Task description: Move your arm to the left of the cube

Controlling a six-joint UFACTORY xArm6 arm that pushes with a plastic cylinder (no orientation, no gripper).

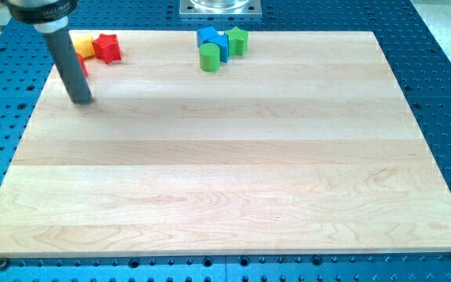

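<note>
My dark rod comes down from the view's top left, and my tip [82, 100] rests on the wooden board [225, 180] near its left edge. A blue block [210, 39], blocky in shape, sits at the top centre, touching a green cylinder [209, 58] below it and a green block [237, 41] to its right. My tip is far to the left of this group and a little lower. A red star [108, 48] and a yellow block [83, 45] lie just above my tip. A small red block [84, 66] is mostly hidden behind the rod.
The board lies on a blue perforated table [445, 70]. A metal mount [221, 8] stands at the top centre, just beyond the board's far edge.
</note>
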